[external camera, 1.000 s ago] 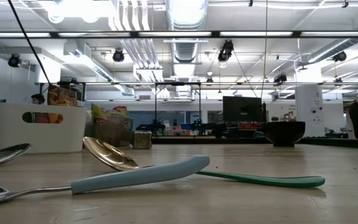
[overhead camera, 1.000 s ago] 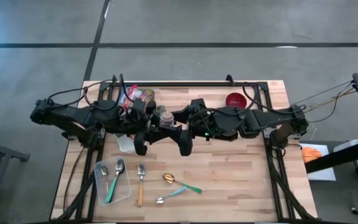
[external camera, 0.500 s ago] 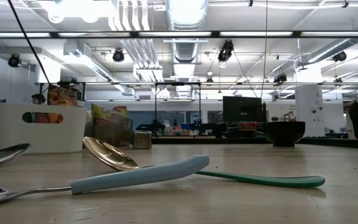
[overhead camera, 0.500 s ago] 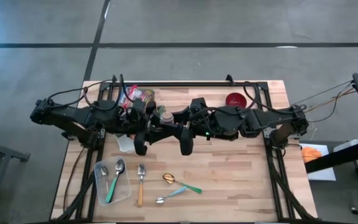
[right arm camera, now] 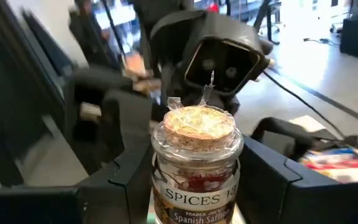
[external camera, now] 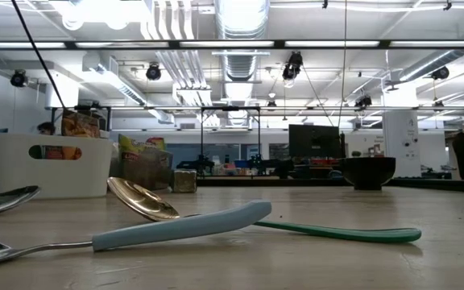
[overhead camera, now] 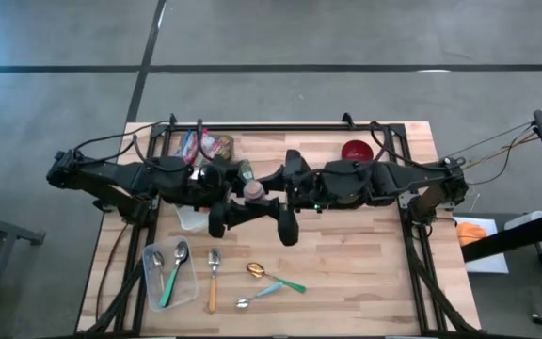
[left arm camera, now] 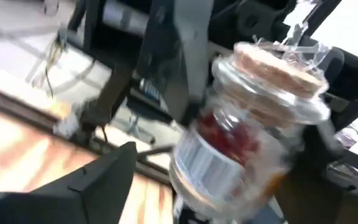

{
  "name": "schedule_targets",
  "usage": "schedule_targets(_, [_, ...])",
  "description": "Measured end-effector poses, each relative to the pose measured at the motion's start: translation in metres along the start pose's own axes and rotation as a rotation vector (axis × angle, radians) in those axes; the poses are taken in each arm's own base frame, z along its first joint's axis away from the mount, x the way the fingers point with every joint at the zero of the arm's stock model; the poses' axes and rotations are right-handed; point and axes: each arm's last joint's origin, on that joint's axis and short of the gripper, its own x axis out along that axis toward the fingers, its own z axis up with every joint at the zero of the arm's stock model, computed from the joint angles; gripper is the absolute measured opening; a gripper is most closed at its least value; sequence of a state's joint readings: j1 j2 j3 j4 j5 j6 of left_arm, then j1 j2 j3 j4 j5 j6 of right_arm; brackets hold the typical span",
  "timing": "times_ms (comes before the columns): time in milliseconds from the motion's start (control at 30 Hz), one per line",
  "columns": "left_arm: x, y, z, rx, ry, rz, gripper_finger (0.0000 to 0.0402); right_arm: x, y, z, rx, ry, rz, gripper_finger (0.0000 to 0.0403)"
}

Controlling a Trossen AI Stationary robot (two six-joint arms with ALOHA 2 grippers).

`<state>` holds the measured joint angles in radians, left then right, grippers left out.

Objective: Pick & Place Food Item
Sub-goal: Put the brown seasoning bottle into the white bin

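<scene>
Above the table (overhead camera: 346, 245), right fingers (right arm camera: 272, 174) flank spice jar (right arm camera: 196, 165).

jar label (right arm camera: 194, 199): "SPICES" with digits after it, perhaps "13" | next line: small "TRADER JOE'S" | lowest line: "Spanish Saffron", cut off at the edge | same jar's label in left wrist view (left arm camera: 207, 163): blurred, unreadable | packets behind white caddy (external camera: 77, 123): print too small to read

Jar (overhead camera: 253, 191) mid-table, between your two arms.
Bowl (overhead camera: 357, 151) back right; tray (overhead camera: 193, 285) and spoons (overhead camera: 213, 278) front left.
</scene>
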<state>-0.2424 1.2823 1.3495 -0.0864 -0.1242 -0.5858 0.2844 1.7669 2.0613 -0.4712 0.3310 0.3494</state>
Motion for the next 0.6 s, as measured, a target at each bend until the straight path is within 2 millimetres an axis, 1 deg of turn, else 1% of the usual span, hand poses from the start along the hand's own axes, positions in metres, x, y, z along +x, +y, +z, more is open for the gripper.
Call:
schedule_targets(67, [0.0,0.002,-0.004,-0.056,0.044,0.014,0.0359,-0.002,-0.002,-0.005,-0.065,0.064,-0.022,0.0182])
schedule_targets(100, [-0.001,0.002,-0.003,-0.093,0.042,0.013,0.0364,-0.003,-0.004,-0.01,-0.105,0.123,-0.035,0.0182])
schedule_targets(167, [-0.006,0.002,-0.002,-0.142,0.062,0.03,0.0369,-0.001,-0.005,-0.017,-0.146,0.187,-0.05,0.0182])
schedule_targets(233, [-0.006,0.002,-0.002,-0.176,0.068,0.035,0.0371,-0.001,-0.008,-0.026,-0.182,0.268,-0.07,0.0182])
schedule_targets(433, [-0.007,0.006,-0.008,-0.309,0.117,0.082,0.0372,-0.006,-0.012,-0.028,-0.206,0.307,-0.107,0.0182])
schedule_targets(600, [-0.006,0.017,-0.017,-0.442,0.178,0.205,0.0373,0.001,-0.013,-0.036,-0.229,0.344,-0.119,0.0182])
